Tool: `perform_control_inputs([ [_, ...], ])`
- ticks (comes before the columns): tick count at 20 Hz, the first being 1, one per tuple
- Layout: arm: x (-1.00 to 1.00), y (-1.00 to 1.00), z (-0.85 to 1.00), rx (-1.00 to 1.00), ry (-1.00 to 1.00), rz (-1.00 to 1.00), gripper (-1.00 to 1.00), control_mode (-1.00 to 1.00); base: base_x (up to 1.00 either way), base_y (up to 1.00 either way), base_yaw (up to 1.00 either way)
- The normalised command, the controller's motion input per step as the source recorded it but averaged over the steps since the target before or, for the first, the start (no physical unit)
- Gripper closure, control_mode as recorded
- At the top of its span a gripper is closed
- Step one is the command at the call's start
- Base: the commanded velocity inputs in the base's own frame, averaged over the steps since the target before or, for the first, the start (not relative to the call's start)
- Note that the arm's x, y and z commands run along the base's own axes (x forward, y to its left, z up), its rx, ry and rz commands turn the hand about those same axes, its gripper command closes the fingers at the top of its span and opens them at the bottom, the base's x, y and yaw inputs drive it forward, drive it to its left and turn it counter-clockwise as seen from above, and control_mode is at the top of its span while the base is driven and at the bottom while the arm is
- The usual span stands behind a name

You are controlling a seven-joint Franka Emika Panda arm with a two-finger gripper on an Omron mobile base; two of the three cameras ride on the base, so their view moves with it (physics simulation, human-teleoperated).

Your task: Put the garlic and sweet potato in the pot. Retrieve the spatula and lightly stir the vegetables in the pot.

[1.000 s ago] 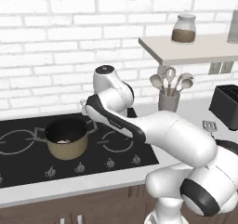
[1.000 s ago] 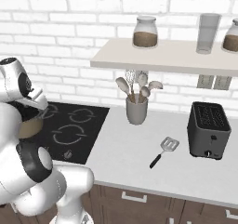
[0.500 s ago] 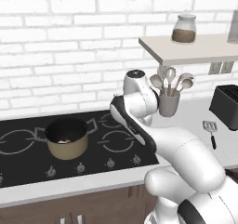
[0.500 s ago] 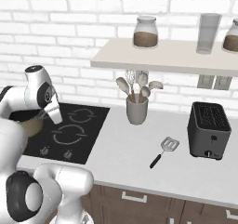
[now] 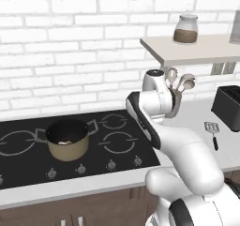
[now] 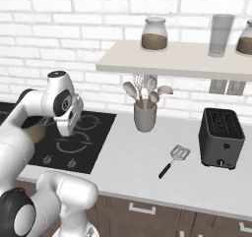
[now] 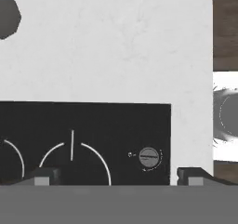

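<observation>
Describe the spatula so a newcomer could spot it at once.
Start at the black toaster at the right end of the white counter. Just left of it, the spatula lies flat on the bare counter, in front of the grey utensil cup. Unlike the pale round-headed spoons standing in that cup, it has a silvery slotted square head and a slim black handle.

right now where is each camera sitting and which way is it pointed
Left base view: behind the arm's left, facing forward and down over the stove and the pot; the arm rises from the lower right.
Right base view: behind the arm's right, looking over the counter at the spatula, toaster and utensil cup; the arm rises from the lower left.
Hand view: on the hand, looking down onto the stove's edge and bare counter; the open gripper tips show at the bottom.
Both base views share the spatula, cup, toaster and stove.
</observation>
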Motion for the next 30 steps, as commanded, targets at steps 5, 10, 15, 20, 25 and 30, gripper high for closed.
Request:
perform_control_inputs([
  [5, 0.00, -0.55, 0.00, 0.17, 0.00, -0.78, -1.00, -1.00, 0.00, 0.00, 0.00],
  [10, 0.01, -0.56, -0.01, 0.14, 0.00, -0.75, -1.00, -1.00, 0.00, 0.00, 0.00],
  [15, 0.01, -0.74, 0.00, 0.15, -0.05, -0.62, -1.00, -1.00, 0.00, 0.00, 0.00],
  [20, -0.08, -0.76, -0.13, 0.08, -0.21, -0.49, -1.00, -1.00, 0.00, 0.00, 0.00],
  [25, -0.32, -0.52, -0.22, 0.00, -0.28, -0.51, -1.00, -1.00, 0.00, 0.00, 0.00],
  [30, -0.09, -0.66, -0.25, 0.04, -0.08, -0.60, -1.00, -1.00, 0.00, 0.00, 0.00],
])
